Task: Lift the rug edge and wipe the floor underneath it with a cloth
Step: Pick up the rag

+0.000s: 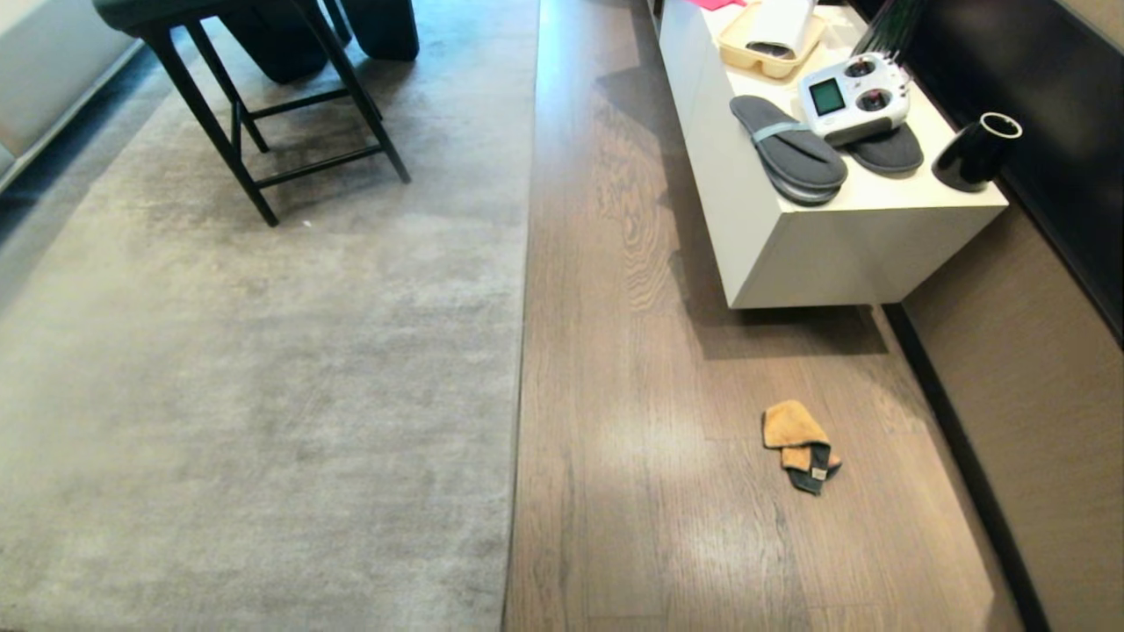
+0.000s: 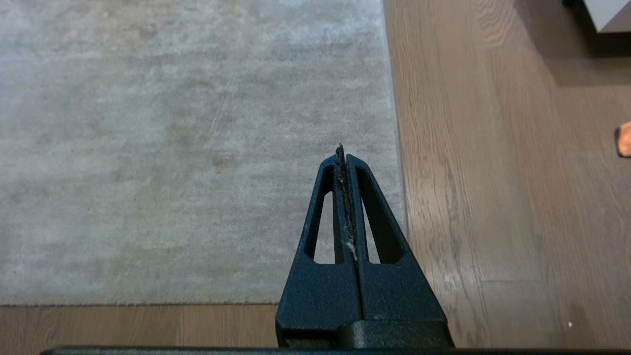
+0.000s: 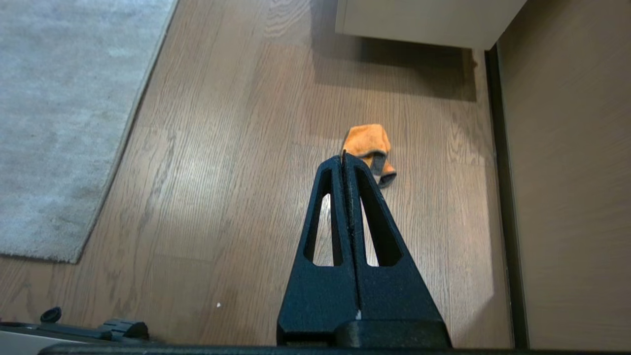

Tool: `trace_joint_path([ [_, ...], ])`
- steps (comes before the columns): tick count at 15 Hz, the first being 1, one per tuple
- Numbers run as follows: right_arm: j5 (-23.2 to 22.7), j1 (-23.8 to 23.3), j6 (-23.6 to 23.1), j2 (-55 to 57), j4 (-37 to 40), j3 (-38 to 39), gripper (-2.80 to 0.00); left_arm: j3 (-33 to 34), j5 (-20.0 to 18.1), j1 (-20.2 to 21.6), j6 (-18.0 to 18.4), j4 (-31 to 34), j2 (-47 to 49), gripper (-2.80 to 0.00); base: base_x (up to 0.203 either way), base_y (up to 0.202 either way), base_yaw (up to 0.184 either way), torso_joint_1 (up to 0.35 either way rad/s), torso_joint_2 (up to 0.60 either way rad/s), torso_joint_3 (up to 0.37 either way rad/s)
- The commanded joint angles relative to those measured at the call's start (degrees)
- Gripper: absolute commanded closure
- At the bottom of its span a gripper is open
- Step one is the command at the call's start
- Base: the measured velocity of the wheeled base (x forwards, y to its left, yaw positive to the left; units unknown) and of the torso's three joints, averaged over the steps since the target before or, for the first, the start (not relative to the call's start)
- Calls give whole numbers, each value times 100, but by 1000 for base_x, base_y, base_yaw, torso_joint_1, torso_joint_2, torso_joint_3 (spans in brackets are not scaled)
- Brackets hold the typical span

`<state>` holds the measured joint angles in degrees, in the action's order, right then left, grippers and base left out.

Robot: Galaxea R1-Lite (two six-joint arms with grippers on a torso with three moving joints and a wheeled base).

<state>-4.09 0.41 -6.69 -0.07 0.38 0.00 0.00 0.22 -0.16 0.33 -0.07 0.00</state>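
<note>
A large pale grey-beige rug lies flat, its straight rug edge (image 1: 525, 290) running down the middle of the head view beside the wood-plank floor (image 1: 632, 491). An orange cloth (image 1: 799, 443) with a dark grey patch lies crumpled on the planks to the right, apart from the rug. Neither arm shows in the head view. My left gripper (image 2: 341, 152) hangs shut and empty above the rug edge (image 2: 397, 148) near the rug's corner. My right gripper (image 3: 344, 157) is shut and empty, high over the floor, with the cloth (image 3: 367, 140) just beyond its tip.
A white low cabinet (image 1: 790, 254) at the right carries grey slippers (image 1: 786, 149), a remote controller (image 1: 852, 96), a black cup (image 1: 975, 151) and a tan tray. A black stool (image 1: 263, 114) stands on the far rug. A dark skirting (image 1: 966, 456) and brown wall close the right side.
</note>
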Motion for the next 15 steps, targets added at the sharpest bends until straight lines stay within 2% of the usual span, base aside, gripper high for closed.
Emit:
trace_joint_path([
  [1, -4, 2, 1, 7, 6, 0, 0, 0, 4, -2, 2, 7, 0, 0, 0, 0, 0, 2, 5, -193],
  [15, -4, 2, -7, 7, -3, 0, 0, 0, 4, -2, 2, 7, 0, 0, 0, 0, 0, 1, 3, -197],
])
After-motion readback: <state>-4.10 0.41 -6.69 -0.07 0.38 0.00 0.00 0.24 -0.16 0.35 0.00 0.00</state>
